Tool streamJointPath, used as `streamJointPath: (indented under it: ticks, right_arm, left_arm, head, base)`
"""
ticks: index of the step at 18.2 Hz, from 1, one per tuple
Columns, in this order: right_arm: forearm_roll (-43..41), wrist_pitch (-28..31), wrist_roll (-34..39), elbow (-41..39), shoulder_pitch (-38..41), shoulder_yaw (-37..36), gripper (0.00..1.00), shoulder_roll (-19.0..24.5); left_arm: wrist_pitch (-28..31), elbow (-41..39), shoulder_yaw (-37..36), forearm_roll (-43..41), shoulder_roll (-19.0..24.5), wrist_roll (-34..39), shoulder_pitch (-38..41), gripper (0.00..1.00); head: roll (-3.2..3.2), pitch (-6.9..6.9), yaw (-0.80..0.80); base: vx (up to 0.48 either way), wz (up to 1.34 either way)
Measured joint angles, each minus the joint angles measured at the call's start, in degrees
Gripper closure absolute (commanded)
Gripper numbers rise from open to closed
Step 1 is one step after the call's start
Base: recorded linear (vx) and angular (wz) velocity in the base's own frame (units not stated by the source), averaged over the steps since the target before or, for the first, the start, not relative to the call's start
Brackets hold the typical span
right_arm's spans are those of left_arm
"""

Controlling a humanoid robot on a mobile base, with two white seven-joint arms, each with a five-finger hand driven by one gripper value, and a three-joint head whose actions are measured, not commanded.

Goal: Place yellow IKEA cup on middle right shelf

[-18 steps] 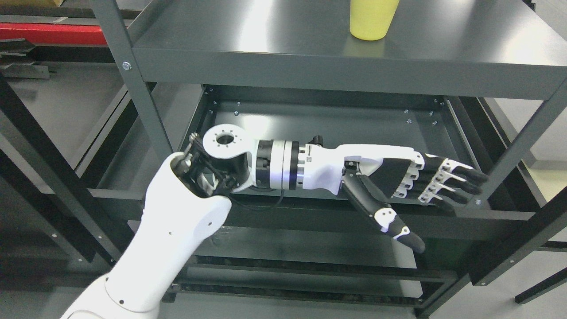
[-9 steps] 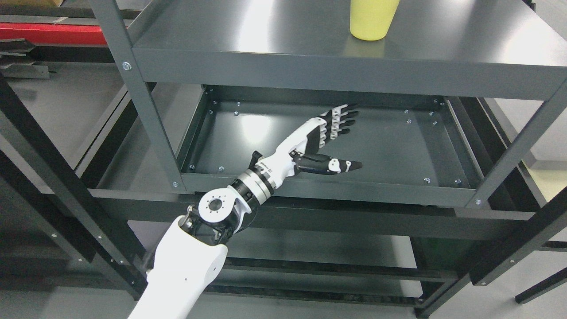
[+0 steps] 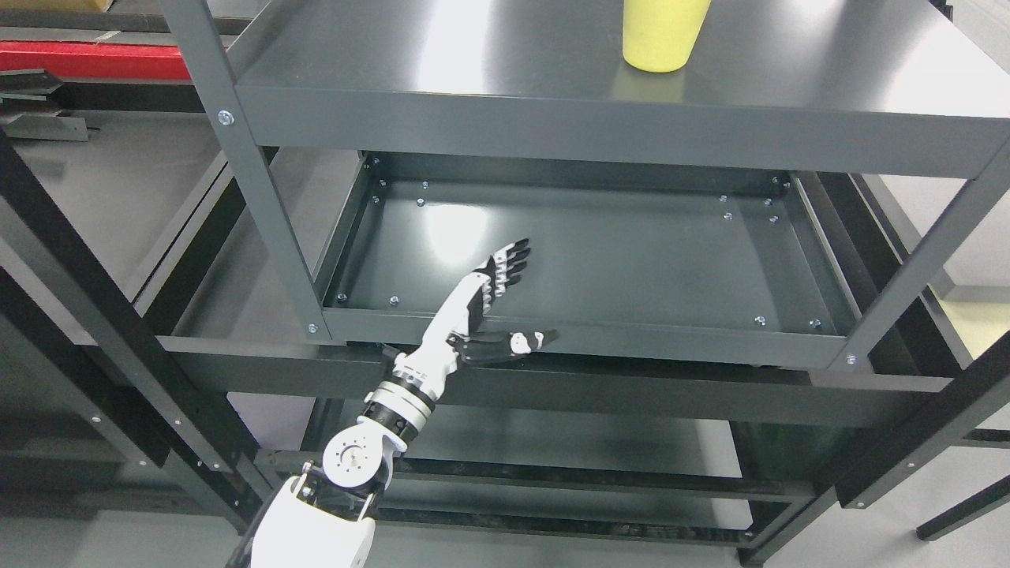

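A dark grey metal shelving unit (image 3: 260, 229) fills the head view, seen from above and in front. Its upper shelf (image 3: 489, 63) runs across the top of the picture as a flat, glossy grey surface with bright glare patches. On that shelf, a little right of the middle, stands the yellow cup (image 3: 661, 33). It is upright, and only its lower body and base show, since the picture's top edge cuts off the rim. A faint yellow reflection lies on the shelf just in front of its base.

Below sits a lower shelf (image 3: 631, 260) shaped like a shallow tray with raised edges and small bolts in its corners. Its surface also carries a glare patch near the left side.

A white robot arm (image 3: 316, 528) rises from the bottom edge left of the middle, with a round silver joint and a ribbed black-and-white wrist above it. It ends in the left hand (image 3: 485, 304), which reaches up toward the near left part of the lower shelf. The fingers (image 3: 509, 260) are stretched out straight and side by side over the tray's near edge, and the thumb (image 3: 513, 344) sticks out to the right along the tray's front lip. The hand is empty, fully extended, and well apart from the cup.

To the left, black frame bars cross a grey floor, and a red strip (image 3: 95, 59) lies at the far upper left.
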Motion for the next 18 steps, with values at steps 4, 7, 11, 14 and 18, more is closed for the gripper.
streamJointPath:
  ticks: [4,7,11,14,18]
  right_arm:
    - [0.0,0.0,0.0,0.0,0.0,0.0,0.01,0.0]
    - [0.0,0.0,0.0,0.0,0.0,0.0,0.01,0.0]
    - [0.0,0.0,0.0,0.0,0.0,0.0,0.01,0.0]
    - [0.0,0.0,0.0,0.0,0.0,0.0,0.01,0.0]
    - [0.0,0.0,0.0,0.0,0.0,0.0,0.01,0.0]
  left_arm:
    - [1.0,-1.5,1.3,-1.0,-0.2,3.3,0.7,0.02]
    - [1.5,-2.7,1.5,-1.4,-0.2,4.0,0.7,0.02]
    - [2.2,-3.9,1.6,-1.6,-0.3,4.1,0.6,0.02]
    - [2.5,-4.5,1.6,-1.6,-0.4,4.2,0.6,0.02]
    - [3.3,-5.0,1.7,-1.5,-0.4,4.2,0.6,0.02]
  head:
    - [0.00,0.00,0.00]
    - [0.00,0.00,0.00]
    - [0.00,0.00,0.00]
    - [0.00,0.00,0.00]
    - [0.00,0.00,0.00]
  base:
    - [0.000,0.00]
    - [0.000,0.00]
    - [0.000,0.00]
    - [0.000,0.00]
    - [0.000,0.00]
